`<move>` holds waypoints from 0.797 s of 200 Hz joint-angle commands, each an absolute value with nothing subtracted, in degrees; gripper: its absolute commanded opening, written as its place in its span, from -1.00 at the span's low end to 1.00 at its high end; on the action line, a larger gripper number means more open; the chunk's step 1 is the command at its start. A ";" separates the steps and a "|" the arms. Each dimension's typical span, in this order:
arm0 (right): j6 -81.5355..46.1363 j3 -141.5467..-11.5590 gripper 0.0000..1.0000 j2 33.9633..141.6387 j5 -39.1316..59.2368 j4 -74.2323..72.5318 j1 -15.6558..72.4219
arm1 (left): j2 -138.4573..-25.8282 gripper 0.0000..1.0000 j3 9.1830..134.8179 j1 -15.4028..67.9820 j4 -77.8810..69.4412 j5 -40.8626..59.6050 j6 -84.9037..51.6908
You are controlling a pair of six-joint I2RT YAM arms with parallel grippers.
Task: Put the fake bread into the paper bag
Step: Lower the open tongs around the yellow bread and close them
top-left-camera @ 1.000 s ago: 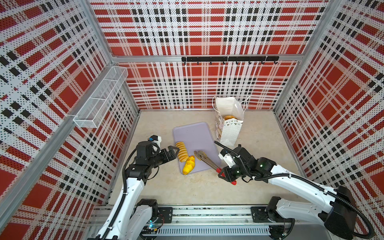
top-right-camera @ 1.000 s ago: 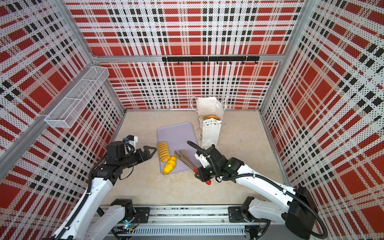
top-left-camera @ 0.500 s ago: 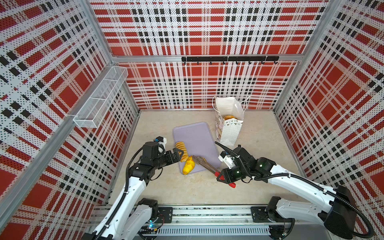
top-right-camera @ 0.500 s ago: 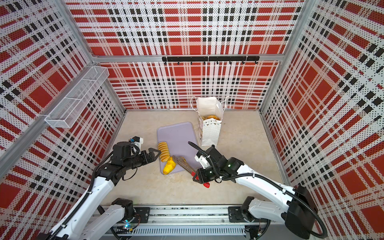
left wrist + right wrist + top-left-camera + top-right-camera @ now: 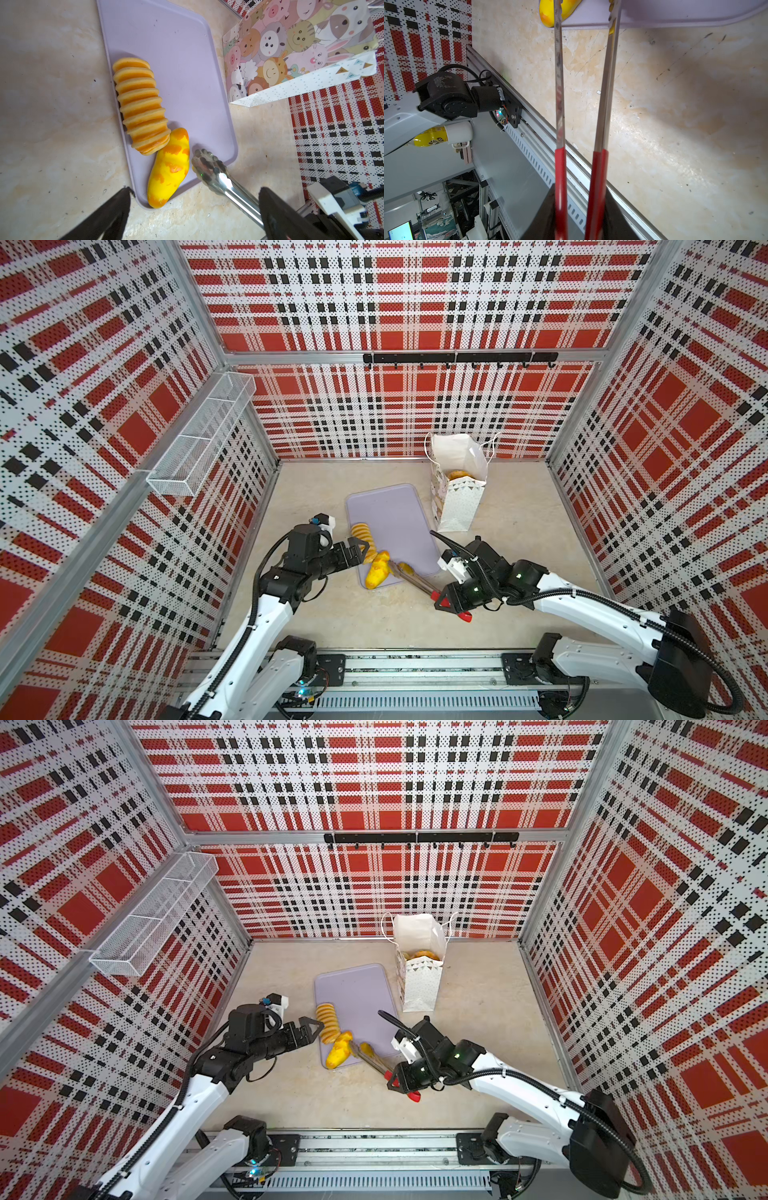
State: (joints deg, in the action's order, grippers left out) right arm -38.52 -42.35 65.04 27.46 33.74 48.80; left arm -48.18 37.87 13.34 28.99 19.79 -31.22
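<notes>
- Two breads lie outside the bag: the ribbed loaf point(image 5: 141, 106) and the yellow bun point(image 5: 169, 168). They touch end to end on the lavender tray point(image 5: 176, 52), and the bun's end overhangs the tray's rim.
- One golden bread point(image 5: 459, 475) at least shows inside the paper bag point(image 5: 459, 506). The bag stands upright on the table point(image 5: 332, 614), beyond the tray from both pincers. We cannot tell how many more lie beneath it.
- Our left pincer point(image 5: 361, 552) stands wide and empty, with the loaf just ahead of its tips.
- Our right pincer point(image 5: 451, 605) is drawn narrow on the red handles of the tongs point(image 5: 415, 580). Their metal tips reach out ahead of it to just beside the bun, standing slightly apart.
- A small yellow patch shows at those tips, and we cannot tell whether it is a bread.
- We judge the task well along, with the loaf and the bun left to carry over to the bag.
</notes>
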 commanded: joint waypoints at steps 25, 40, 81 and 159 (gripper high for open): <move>-39.04 -42.15 -0.36 64.07 28.47 30.76 49.48 | -47.02 0.96 37.88 15.97 29.30 18.11 -31.77; -39.04 -42.14 -0.35 63.99 28.73 30.54 49.47 | -46.93 0.96 37.88 16.25 29.33 17.95 -31.86; -39.35 -41.91 -0.35 63.46 28.74 30.67 50.18 | -46.42 0.96 37.88 17.94 29.38 16.86 -32.27; -40.52 -42.56 -0.33 66.31 28.72 28.56 52.02 | -47.38 0.96 38.06 21.75 30.18 14.30 -33.02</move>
